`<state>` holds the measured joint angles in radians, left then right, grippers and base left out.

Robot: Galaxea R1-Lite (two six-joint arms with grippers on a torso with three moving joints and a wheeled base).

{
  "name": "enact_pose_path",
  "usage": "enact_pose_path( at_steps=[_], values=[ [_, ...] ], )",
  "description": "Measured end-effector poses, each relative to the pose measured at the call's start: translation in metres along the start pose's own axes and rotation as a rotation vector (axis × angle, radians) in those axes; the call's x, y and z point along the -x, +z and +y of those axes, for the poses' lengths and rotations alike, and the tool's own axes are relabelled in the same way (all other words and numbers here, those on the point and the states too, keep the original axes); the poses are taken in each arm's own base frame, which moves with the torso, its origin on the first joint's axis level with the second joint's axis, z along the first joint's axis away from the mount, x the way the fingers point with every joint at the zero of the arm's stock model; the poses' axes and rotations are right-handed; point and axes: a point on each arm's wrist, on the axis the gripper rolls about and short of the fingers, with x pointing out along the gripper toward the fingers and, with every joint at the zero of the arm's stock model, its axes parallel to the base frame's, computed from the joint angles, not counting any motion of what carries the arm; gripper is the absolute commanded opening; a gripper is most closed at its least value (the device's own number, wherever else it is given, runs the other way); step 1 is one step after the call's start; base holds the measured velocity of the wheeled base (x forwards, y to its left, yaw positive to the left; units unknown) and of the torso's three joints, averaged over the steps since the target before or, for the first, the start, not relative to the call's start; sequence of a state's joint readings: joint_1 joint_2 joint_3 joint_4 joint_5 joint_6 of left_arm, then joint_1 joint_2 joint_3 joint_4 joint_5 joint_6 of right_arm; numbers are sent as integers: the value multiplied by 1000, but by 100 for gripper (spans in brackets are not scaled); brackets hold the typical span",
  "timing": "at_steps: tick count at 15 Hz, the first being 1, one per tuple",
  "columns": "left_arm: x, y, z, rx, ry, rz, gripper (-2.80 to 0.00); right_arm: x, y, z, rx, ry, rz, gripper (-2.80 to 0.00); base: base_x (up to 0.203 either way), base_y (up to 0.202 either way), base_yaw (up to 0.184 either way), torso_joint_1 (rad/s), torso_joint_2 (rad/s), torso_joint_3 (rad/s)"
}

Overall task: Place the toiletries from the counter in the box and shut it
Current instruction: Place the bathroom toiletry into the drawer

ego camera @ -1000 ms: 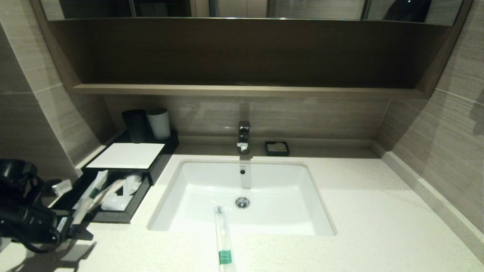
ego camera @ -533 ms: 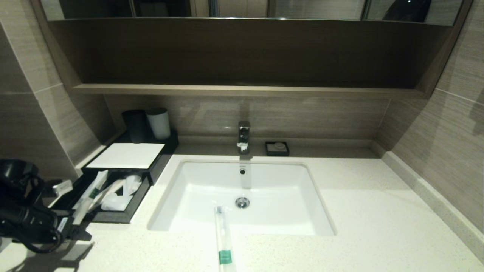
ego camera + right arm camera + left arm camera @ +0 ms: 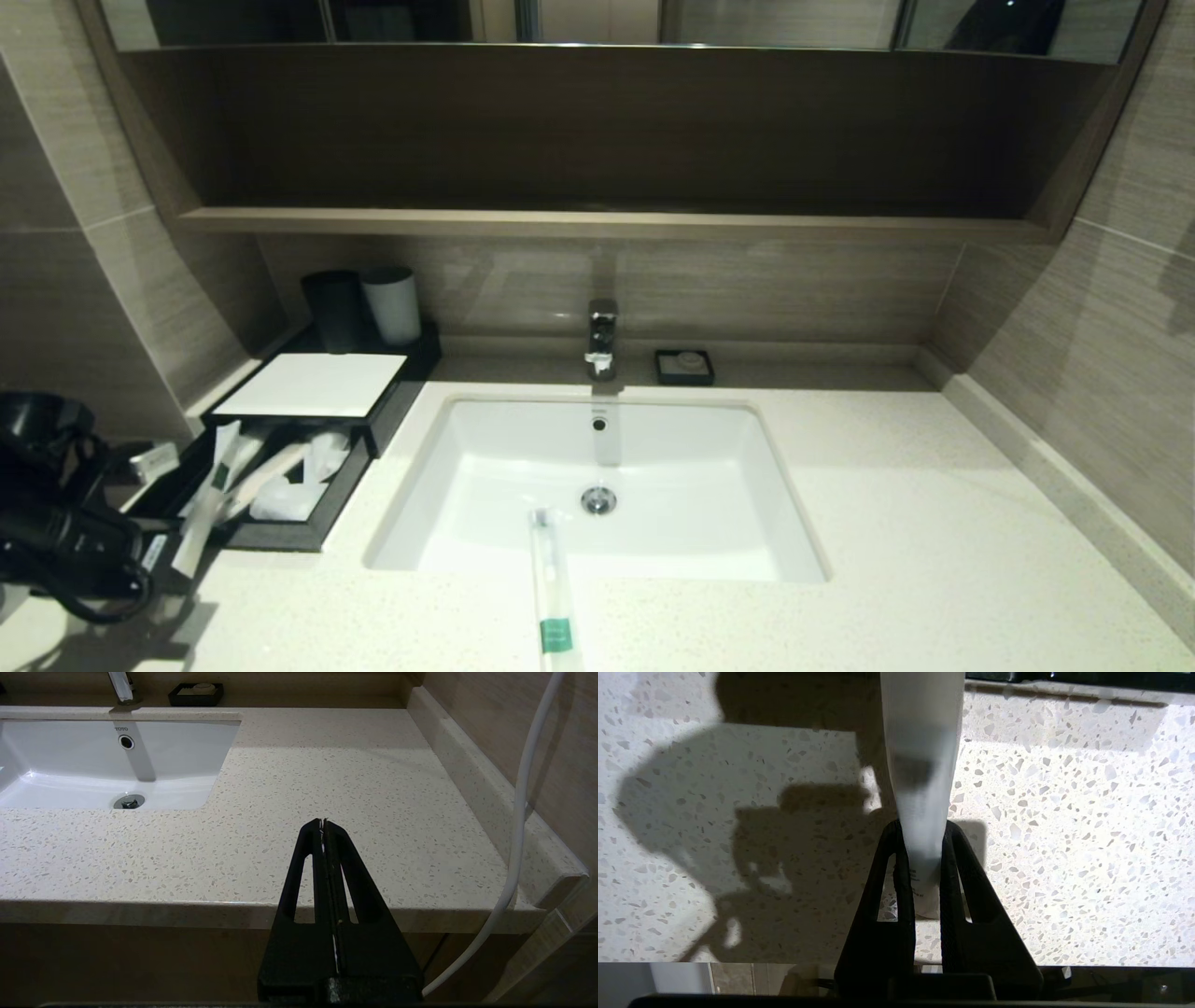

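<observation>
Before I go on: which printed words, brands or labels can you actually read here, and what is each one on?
"TOTO": on the back wall of the sink, beside the overflow hole.
Green label band on the stick at the sink's front edge: too small to read.
Print on the wrapper between the left gripper's jaws: too small to read.

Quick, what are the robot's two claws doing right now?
Left gripper: shut on a wrapped toiletry stick, beside the box.
Right gripper: shut, holding nothing, parked at the counter edge.

L gripper point(image 3: 920, 858) clamped tight – R gripper point(image 3: 324, 823) closed, parked
</observation>
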<state>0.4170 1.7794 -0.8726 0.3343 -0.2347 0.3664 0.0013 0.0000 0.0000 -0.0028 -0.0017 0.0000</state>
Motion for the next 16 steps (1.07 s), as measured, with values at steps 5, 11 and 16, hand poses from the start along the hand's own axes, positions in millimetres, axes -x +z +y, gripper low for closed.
enact_pose_path(
  at_steps=[5, 11, 16],
  values=[
    [4, 1, -1, -4, 6, -17, -280, 0, 0, 0, 0, 0, 0, -280, 0, 0, 0, 0, 0, 0],
    [32, 3, -7, -21, 35, -91, -280, 0, 0, 0, 0, 0, 0, -280, 0, 0, 0, 0, 0, 0],
    [71, 20, -11, -18, 35, -90, -280, 0, 0, 0, 0, 0, 0, -280, 0, 0, 0, 0, 0, 0]
  ],
)
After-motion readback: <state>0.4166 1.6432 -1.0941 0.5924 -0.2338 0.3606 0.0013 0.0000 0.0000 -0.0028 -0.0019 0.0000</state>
